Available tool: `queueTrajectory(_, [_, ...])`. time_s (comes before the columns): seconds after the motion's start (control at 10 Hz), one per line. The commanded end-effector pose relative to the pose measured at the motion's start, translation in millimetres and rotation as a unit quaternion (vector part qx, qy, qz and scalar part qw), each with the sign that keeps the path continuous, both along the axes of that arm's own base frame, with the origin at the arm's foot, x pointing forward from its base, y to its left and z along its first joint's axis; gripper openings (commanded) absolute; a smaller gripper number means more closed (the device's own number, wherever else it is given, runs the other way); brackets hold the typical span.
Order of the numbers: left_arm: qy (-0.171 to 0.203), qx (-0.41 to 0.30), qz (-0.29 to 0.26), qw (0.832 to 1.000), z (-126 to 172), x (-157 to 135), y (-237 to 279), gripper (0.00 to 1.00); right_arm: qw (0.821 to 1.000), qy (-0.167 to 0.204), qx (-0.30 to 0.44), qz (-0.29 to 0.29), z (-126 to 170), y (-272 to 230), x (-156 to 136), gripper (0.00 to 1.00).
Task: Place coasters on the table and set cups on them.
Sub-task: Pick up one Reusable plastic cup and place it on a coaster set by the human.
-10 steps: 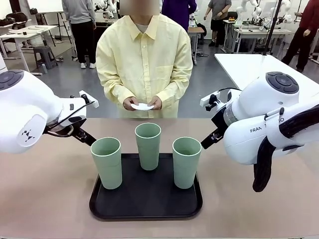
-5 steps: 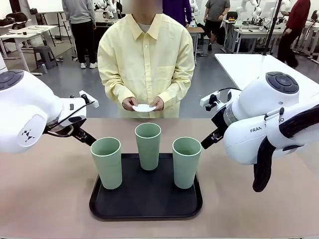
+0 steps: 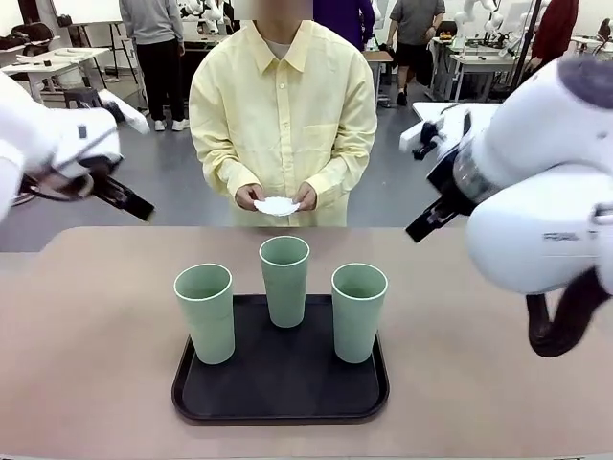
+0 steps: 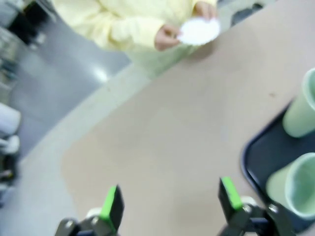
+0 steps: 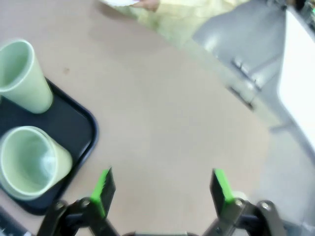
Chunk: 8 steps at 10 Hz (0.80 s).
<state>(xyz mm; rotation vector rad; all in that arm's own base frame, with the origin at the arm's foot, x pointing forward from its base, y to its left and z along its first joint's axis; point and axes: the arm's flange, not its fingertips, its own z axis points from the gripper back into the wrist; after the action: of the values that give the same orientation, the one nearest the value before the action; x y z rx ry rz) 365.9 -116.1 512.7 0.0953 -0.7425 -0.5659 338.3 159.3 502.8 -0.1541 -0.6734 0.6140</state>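
Observation:
Three mint-green cups stand upright on a black tray (image 3: 211, 402): the left cup (image 3: 205, 312), the middle cup (image 3: 284, 281) and the right cup (image 3: 358, 311). At the far side of the beige table (image 3: 86, 345), a person holds the white coasters (image 3: 277, 206) in both hands above the edge. The coasters (image 4: 199, 30) also appear in the left wrist view. My left gripper (image 4: 171, 202) hangs open over bare table left of the tray. My right gripper (image 5: 163, 187) hangs open over bare table right of the tray, beside two cups (image 5: 30, 163).
The white left arm (image 3: 57, 149) is raised at the far left and the right arm (image 3: 536, 192) is raised at the right. A white table (image 3: 450, 120) stands behind the right arm. People and workbenches are far behind.
Both arms have risen and drawn back from the tray, away from the cups. The person still holds the coasters at the far edge, hands barely shifted.

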Motion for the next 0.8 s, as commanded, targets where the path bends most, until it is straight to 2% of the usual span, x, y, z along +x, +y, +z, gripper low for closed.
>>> queueTrajectory(0.0, [0.083,0.005,-0.011,0.996,-24,-86,21,1.0,0.992,0.108,-0.014,-0.068,1,-7,-55,1.0])
queueTrajectory(0.1, [0.139,0.007,-0.027,0.99,-36,-112,26,1.0,0.984,0.164,-0.032,-0.069,-11,-8,-79,1.0])
queueTrajectory(0.2, [0.192,-0.004,-0.012,0.981,-48,-126,25,1.0,0.977,0.194,-0.056,-0.067,-29,-11,-92,1.0])
queueTrajectory(0.3, [0.076,0.013,-0.006,0.997,16,-40,4,1.0,0.994,0.084,-0.035,-0.06,9,-11,-46,1.0])
queueTrajectory(0.5, [0.076,0.013,-0.006,0.997,16,-40,4,1.0,0.994,0.084,-0.035,-0.06,9,-11,-46,1.0])
queueTrajectory(0.6, [0.119,0.008,-0.014,0.993,17,-57,2,1.0,0.989,0.125,-0.054,-0.066,5,-11,-63,1.0])
queueTrajectory(0.7, [0.174,-0.157,-0.051,0.971,20,-28,31,1.0,0.966,0.177,0.184,-0.038,12,-57,-48,1.0])
